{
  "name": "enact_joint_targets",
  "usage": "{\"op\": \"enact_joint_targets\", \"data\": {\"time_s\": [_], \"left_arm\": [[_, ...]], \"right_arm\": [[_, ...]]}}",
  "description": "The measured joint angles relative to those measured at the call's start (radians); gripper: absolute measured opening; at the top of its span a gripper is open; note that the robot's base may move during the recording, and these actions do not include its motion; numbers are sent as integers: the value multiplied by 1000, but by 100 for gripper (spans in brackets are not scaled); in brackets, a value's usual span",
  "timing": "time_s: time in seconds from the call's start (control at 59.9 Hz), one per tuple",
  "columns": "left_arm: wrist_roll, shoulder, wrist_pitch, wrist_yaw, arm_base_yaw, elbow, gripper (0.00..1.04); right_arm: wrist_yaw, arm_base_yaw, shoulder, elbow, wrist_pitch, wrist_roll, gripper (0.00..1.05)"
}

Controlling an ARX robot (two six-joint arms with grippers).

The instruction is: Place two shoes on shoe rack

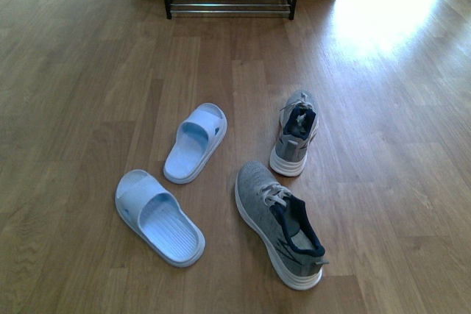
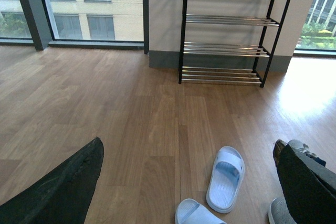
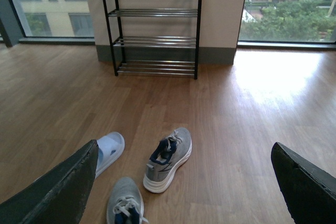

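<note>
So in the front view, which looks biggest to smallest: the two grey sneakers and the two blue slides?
Largest: nearer grey sneaker, then nearer blue slide.
Next: farther blue slide.
Smallest: farther grey sneaker.
Nearness to the camera likely enlarges the first two.

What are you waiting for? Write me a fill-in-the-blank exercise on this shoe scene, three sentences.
1. The near sneaker and the far sneaker both rest on the wooden ____.
2. The near slide and the far slide are light ____ in colour.
3. The shoe rack has ____ tiers of chrome rods, all without shoes.
Missing words: floor; blue; four.
</note>
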Motion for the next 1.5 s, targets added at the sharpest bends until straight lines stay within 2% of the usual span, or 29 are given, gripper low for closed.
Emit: {"op": "enact_joint_targets", "data": {"time_s": [0.334, 0.417, 0.617, 0.801, 0.901, 0.984, 1.085, 1.235, 1.368, 1.502], "left_arm": [[0, 0, 0, 0, 0, 0, 95], [0, 0, 0, 0, 0, 0, 95], [0, 0, 0, 0, 0, 0, 95], [0, 0, 0, 0, 0, 0, 95], [0, 0, 0, 0, 0, 0, 95], [0, 0, 0, 0, 0, 0, 95], [0, 0, 0, 0, 0, 0, 95], [0, 0, 0, 0, 0, 0, 95], [0, 0, 0, 0, 0, 0, 95], [0, 0, 0, 0, 0, 0, 95]], "right_arm": [[0, 0, 2, 0, 0, 0, 95], [55, 9, 59, 22, -54, 40, 95], [-78, -86, 630, 123, 210, 59, 95], [-105, -65, 1202, 232, 459, 32, 95], [-68, -23, 1476, 315, 534, 10, 95], [-94, -2, 1664, 397, 509, 45, 95], [-34, 33, 1906, 520, 493, 122, 95], [50, 46, 2162, 673, 496, 121, 95], [64, 56, 2293, 747, 495, 116, 95], [52, 104, 2415, 814, 484, 125, 95]]}}
